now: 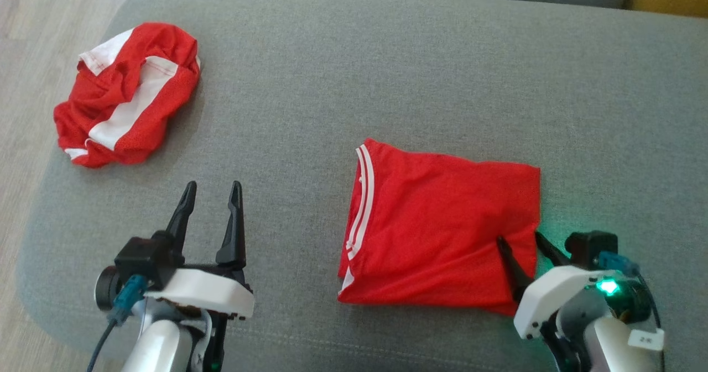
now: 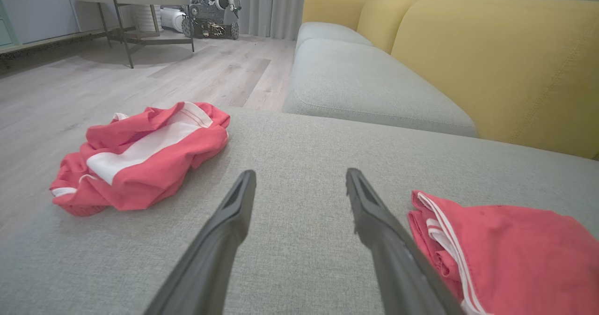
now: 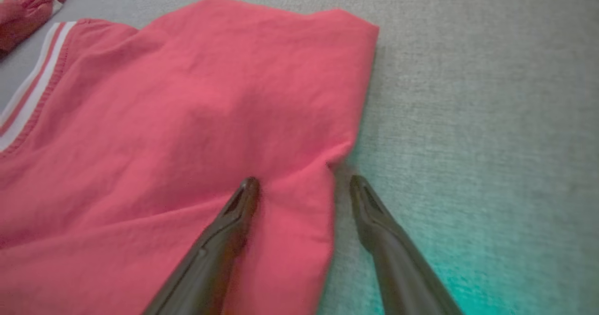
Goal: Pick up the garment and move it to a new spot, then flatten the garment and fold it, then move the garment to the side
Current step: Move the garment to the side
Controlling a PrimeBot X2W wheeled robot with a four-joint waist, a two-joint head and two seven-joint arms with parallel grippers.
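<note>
A folded red garment (image 1: 437, 223) with white stripes along its left edge lies on the grey cushion (image 1: 387, 73); it also fills the left of the right wrist view (image 3: 164, 118) and shows at the lower right of the left wrist view (image 2: 514, 249). My right gripper (image 1: 520, 242) is open at the garment's near right edge, one finger resting on the cloth and the other beside it, the edge between them (image 3: 302, 181). Left of the garment, my left gripper (image 1: 213, 187) hovers open with nothing in it (image 2: 299, 174).
A second red and white garment (image 1: 124, 95) lies crumpled at the cushion's far left corner (image 2: 140, 156). Wooden floor (image 1: 22, 40) lies beyond the left edge. A yellow sofa back (image 2: 491, 57) and a table (image 2: 126, 1) stand farther off.
</note>
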